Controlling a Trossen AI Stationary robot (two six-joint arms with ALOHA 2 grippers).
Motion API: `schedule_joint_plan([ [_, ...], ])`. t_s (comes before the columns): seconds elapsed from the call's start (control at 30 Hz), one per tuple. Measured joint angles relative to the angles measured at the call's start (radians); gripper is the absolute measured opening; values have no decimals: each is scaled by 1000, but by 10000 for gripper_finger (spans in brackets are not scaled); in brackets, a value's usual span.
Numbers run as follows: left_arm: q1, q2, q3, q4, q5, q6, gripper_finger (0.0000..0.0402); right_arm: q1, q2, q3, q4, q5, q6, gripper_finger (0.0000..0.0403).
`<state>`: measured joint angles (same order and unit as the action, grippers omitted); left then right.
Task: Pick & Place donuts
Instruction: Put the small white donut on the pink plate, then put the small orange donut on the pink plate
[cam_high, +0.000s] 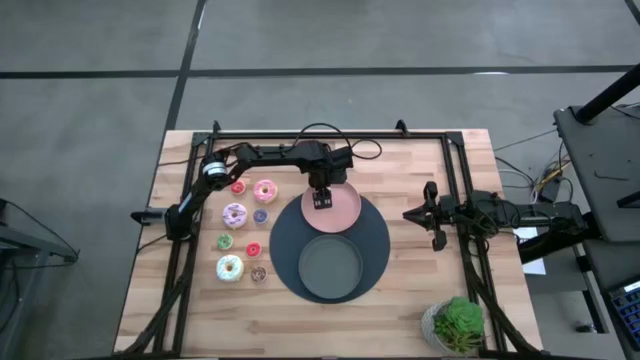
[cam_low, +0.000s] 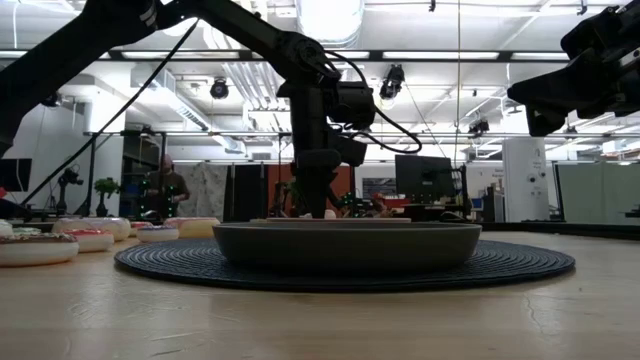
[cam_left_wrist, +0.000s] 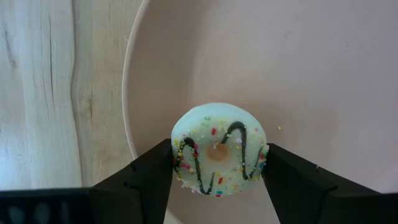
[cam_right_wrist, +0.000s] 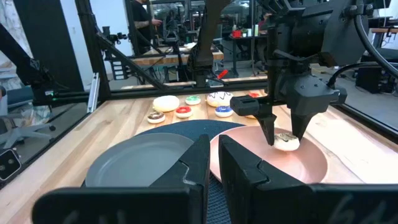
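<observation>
My left gripper (cam_high: 322, 200) reaches from above over the round pink plate (cam_high: 346, 213) and is shut on a pale donut (cam_left_wrist: 217, 155) with a dark zigzag and sprinkles. Several other donuts lie flat on the wood left of the plates: a pink one (cam_high: 265, 190), a lilac one (cam_high: 235, 214), a white one (cam_high: 229, 267) and tiny ones, among them red (cam_high: 238, 186) and green (cam_high: 225, 241). My right gripper (cam_high: 433, 215) waits shut near the table's right side, holding nothing. My left gripper pinches the pale donut by its outer rim (cam_left_wrist: 179, 158), one finger (cam_left_wrist: 152, 177) on each side, across its width. The fingers point down from above. The donut lies flat, frosting up, low over the pink plate (cam_right_wrist: 311, 163); whether it rests on the plate, I cannot tell.
The pink plate overlaps the far part of a dark round mat (cam_high: 285, 235); a dark grey plate (cam_high: 330, 270) sits on the mat's near part. A potted green plant (cam_high: 457, 323) stands at the near right corner. Black frame rails run along the table's left, far and right sides.
</observation>
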<state>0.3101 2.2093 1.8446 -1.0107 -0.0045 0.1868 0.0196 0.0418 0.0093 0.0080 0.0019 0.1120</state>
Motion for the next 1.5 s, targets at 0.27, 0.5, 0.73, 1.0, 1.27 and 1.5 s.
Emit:
schedule_joint_plan([
  [0.27, 2, 0, 0, 0, 0, 0, 206, 0, 0, 0, 0, 0, 0, 29],
  [0.5, 2, 0, 0, -3, -15, 3, 206, 0, 0, 0, 0, 0, 0, 29],
  [0.73, 3, 0, 0, -21, -43, 4, 207, 0, 0, 0, 0, 0, 0, 29],
  [1.0, 3, 0, 0, -21, -49, 4, 207, 0, 0, 0, 0, 0, 0, 29],
  [1.27, 3, 0, 0, -19, -51, 20, 232, 0, 0, 0, 0, 0, 0, 29],
  [1.5, 4, 0, 0, -19, -76, 22, 267, 0, 0, 0, 0, 0, 0, 29],
])
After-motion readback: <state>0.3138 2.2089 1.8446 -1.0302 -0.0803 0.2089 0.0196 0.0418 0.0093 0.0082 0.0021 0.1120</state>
